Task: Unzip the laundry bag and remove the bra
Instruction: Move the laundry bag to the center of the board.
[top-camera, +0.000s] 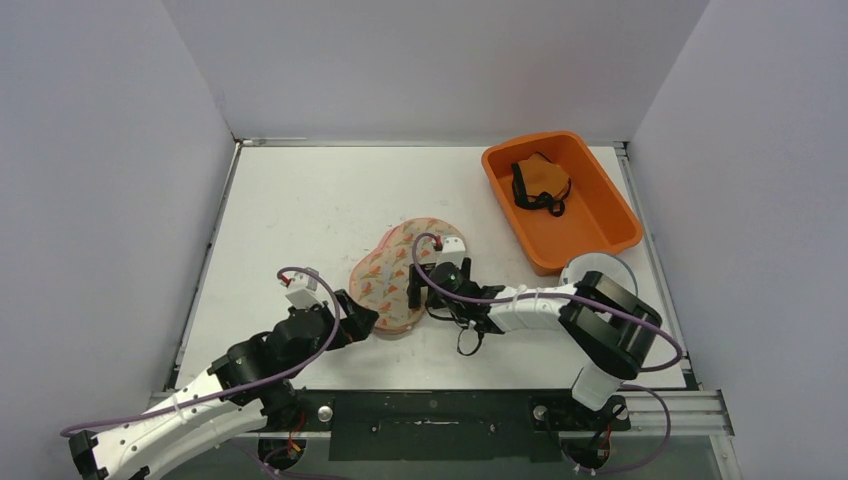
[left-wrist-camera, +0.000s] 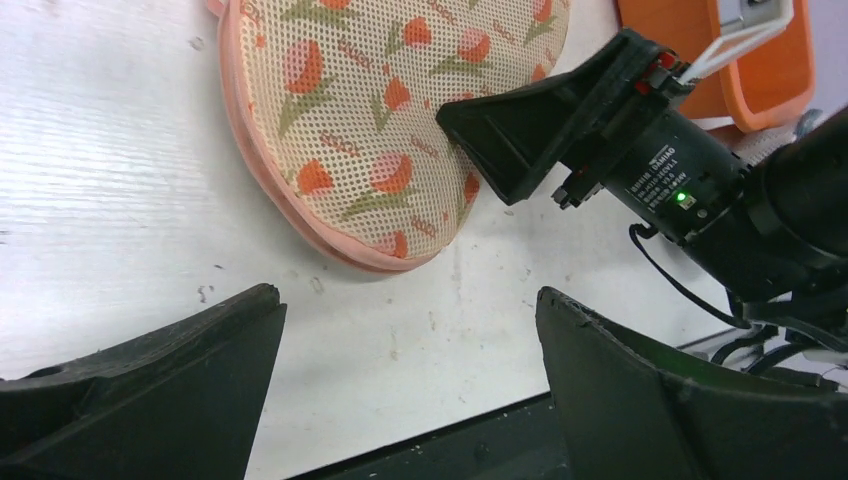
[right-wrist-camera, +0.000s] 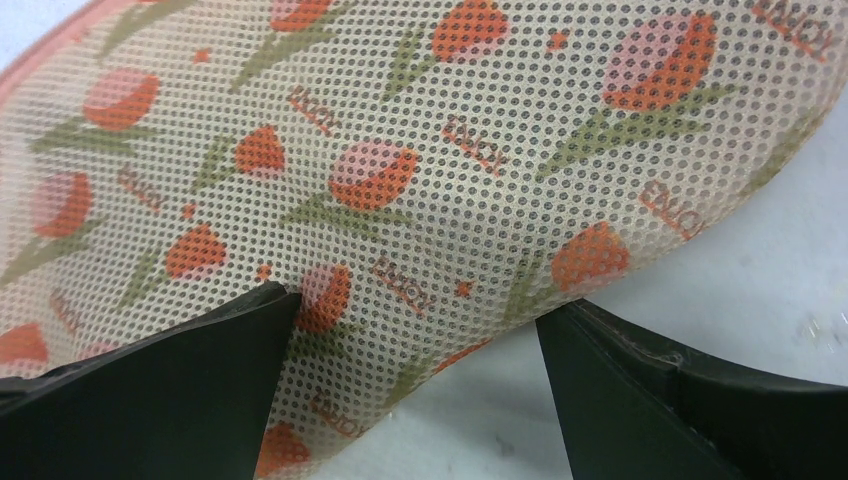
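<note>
1. top view: laundry bag (top-camera: 395, 278) lies on the table (top-camera: 290, 200) between both arms; bra (top-camera: 540, 183) sits in the orange bin (top-camera: 600, 215), far right, well apart from the bag.
2. left wrist view: left gripper (left-wrist-camera: 410, 320) jaws wide apart over bare table, bag edge just beyond.
3. right wrist view: right gripper (right-wrist-camera: 415, 310) jaws spread, unclamped, straddling the bag's edge; tulip mesh weave shows clearly here.

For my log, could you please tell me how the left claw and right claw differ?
Left claw: over bare table beside the laundry bag, at its near-left end. Right claw: over the bag's mesh, at its right side. Both stand open.
</note>
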